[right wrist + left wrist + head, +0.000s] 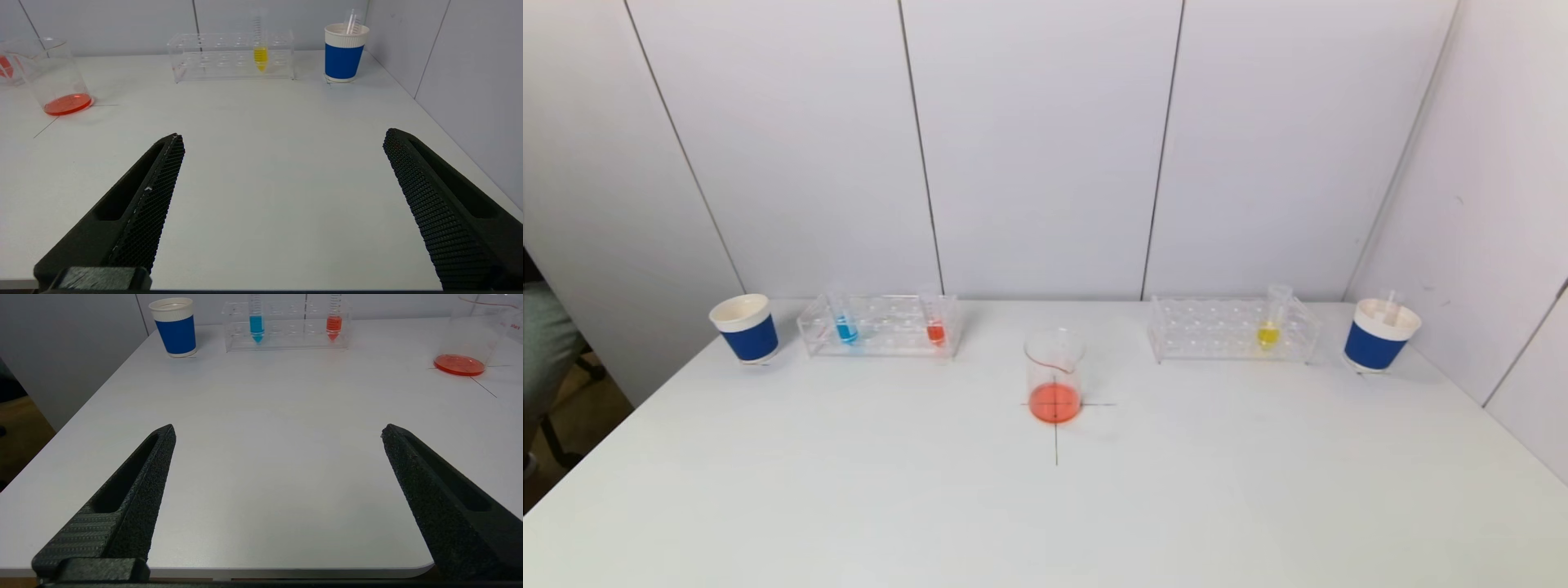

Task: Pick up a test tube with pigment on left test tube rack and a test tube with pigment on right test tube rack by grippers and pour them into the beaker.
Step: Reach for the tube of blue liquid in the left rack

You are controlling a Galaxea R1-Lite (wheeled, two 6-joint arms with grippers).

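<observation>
The clear left rack (880, 326) holds a blue-pigment tube (845, 325) and a red-pigment tube (935, 327); both show in the left wrist view, blue (256, 324) and red (334, 324). The clear right rack (1232, 329) holds a yellow-pigment tube (1268, 329), also in the right wrist view (260, 55). The glass beaker (1054, 376) with orange-red liquid stands at table centre on a cross mark. My left gripper (278, 433) and right gripper (284, 139) are open and empty above the table's near edge, out of the head view.
A blue-and-white paper cup (745, 327) stands left of the left rack. Another cup (1379, 334) right of the right rack holds an empty tube. Grey wall panels close the back and right side. The table's left edge (572, 457) drops off.
</observation>
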